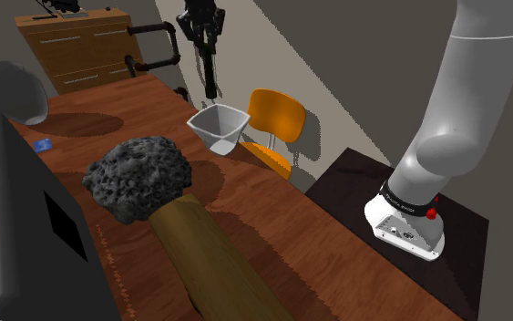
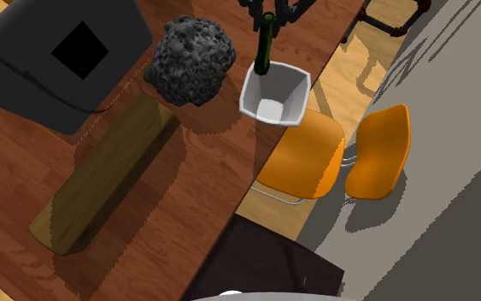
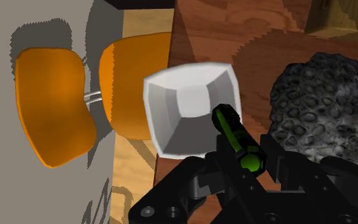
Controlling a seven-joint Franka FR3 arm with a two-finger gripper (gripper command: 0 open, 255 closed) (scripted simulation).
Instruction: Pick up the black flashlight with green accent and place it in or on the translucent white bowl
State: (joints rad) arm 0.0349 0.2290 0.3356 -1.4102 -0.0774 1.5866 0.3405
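The black flashlight (image 1: 210, 75) with a green accent hangs upright, clasped at its upper end by my gripper (image 1: 207, 36), which is shut on it. Its lower end points down at the white square-rimmed bowl (image 1: 220, 126) on the wooden table's edge, a little above the bowl's opening. From the second exterior view the flashlight (image 2: 265, 50) reaches down from the gripper (image 2: 269, 12) to the bowl's (image 2: 273, 94) far rim. Along the hand, the flashlight (image 3: 233, 130) runs out between the fingers of the gripper (image 3: 250, 163) over the bowl's (image 3: 190, 108) near corner.
A dark lumpy rock (image 1: 139, 174) sits close beside the bowl, with a long wooden log (image 1: 210, 264) in front of it. An orange chair (image 1: 276, 119) stands off the table edge next to the bowl. A dark flat panel (image 1: 26, 219) rises at the shoulder view's left.
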